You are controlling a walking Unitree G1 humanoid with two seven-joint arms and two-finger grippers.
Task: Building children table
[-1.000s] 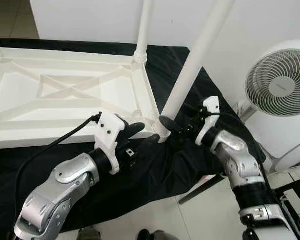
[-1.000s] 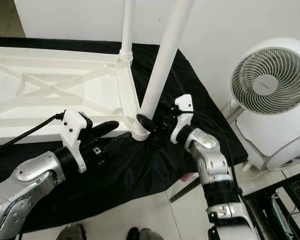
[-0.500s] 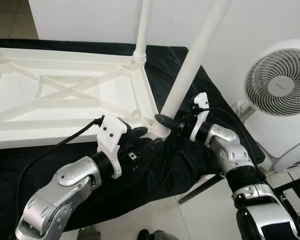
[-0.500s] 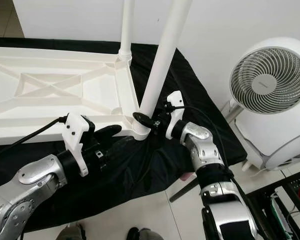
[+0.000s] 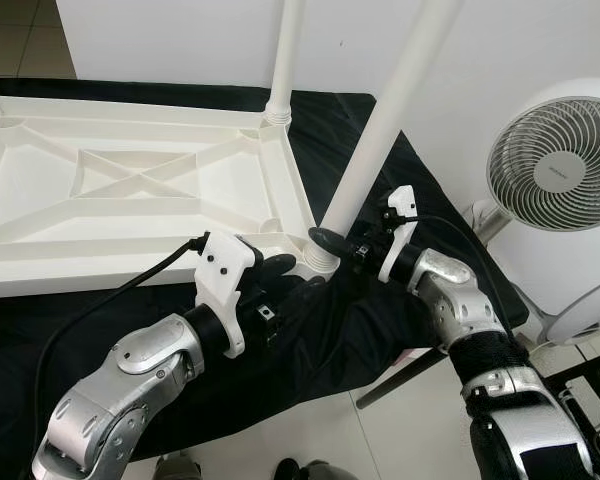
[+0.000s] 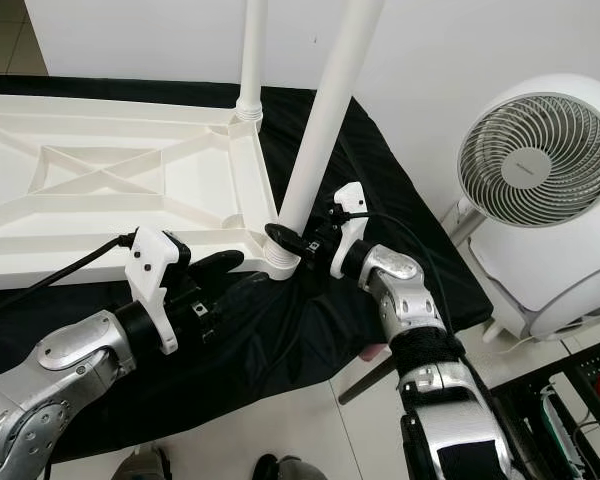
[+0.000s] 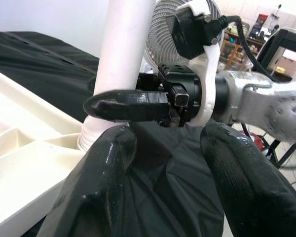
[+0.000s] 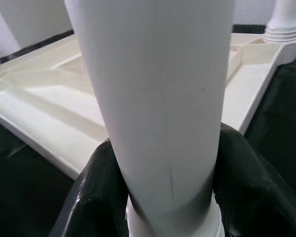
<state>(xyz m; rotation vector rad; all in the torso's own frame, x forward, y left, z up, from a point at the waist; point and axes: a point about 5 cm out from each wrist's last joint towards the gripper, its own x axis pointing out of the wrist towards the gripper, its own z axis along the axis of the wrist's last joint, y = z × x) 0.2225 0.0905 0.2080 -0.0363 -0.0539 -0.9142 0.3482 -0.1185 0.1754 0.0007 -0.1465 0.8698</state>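
Note:
The white table top (image 5: 130, 190) lies upside down on a black cloth (image 5: 380, 330). One white leg (image 5: 285, 60) stands in its far right corner. A second leg (image 5: 385, 110) stands tilted in the near right corner socket (image 5: 323, 264). My right gripper (image 5: 330, 240) is shut around the base of this near leg; in the right wrist view its fingers (image 8: 96, 187) hug the leg (image 8: 158, 98) on both sides. My left gripper (image 5: 285, 278) hovers open just beside that corner, and its wrist view has its fingers (image 7: 103, 173) spread below the right gripper's finger (image 7: 128, 106).
A white standing fan (image 5: 555, 175) is close on the right, behind my right arm. A white wall runs behind the table. The cloth's edge and tiled floor (image 5: 380, 440) lie below, and a black rack (image 6: 580, 400) stands at the lower right.
My right wrist has shifted left and turned at the base of the near leg, which now stands slightly straighter. The left gripper has crept a little closer to the corner.

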